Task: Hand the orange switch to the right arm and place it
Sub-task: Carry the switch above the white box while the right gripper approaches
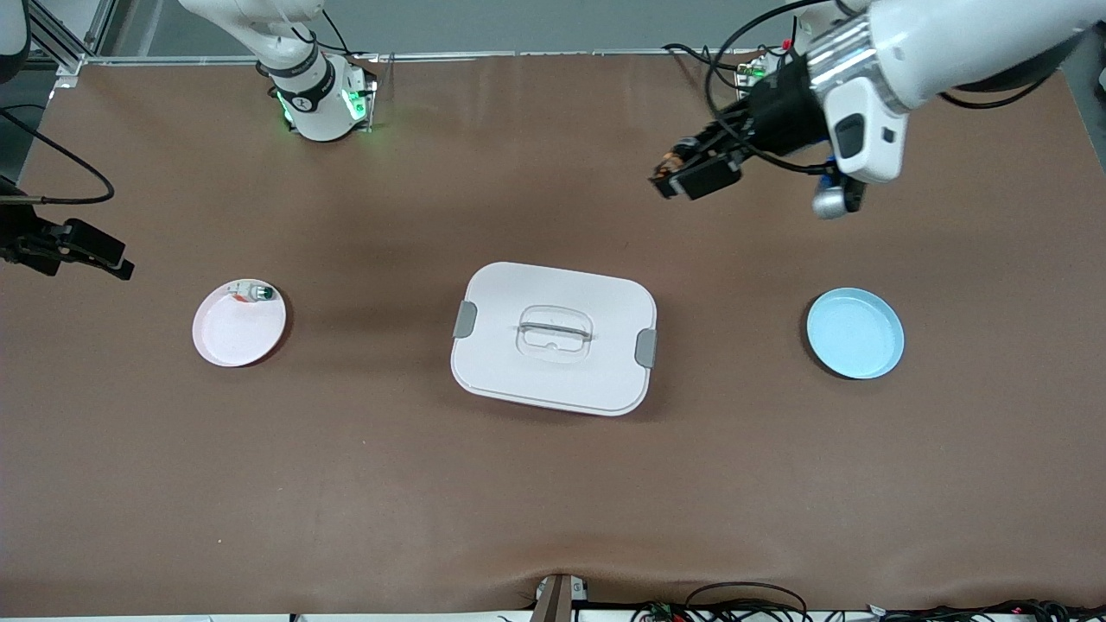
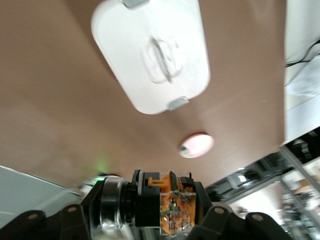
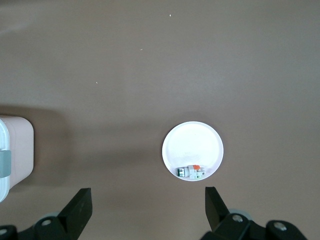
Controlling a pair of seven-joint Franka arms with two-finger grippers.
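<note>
The orange switch (image 2: 172, 206), a small black block with an orange-patterned clear face, sits between the fingers of my left gripper (image 2: 160, 212), which is shut on it. In the front view that gripper (image 1: 676, 180) hangs in the air with the switch (image 1: 667, 162), over bare table between the white box and the left arm's base. My right gripper (image 3: 147, 205) is open and holds nothing. It hovers over the table at the right arm's end (image 1: 111, 259), beside the pink plate (image 1: 233, 337).
A white lidded box (image 1: 596, 363) with grey clasps stands mid-table. The pink plate (image 3: 192, 140) carries a small white piece with a green end (image 3: 191, 171). A light blue plate (image 1: 855, 333) lies toward the left arm's end. Cables run along the table's near edge.
</note>
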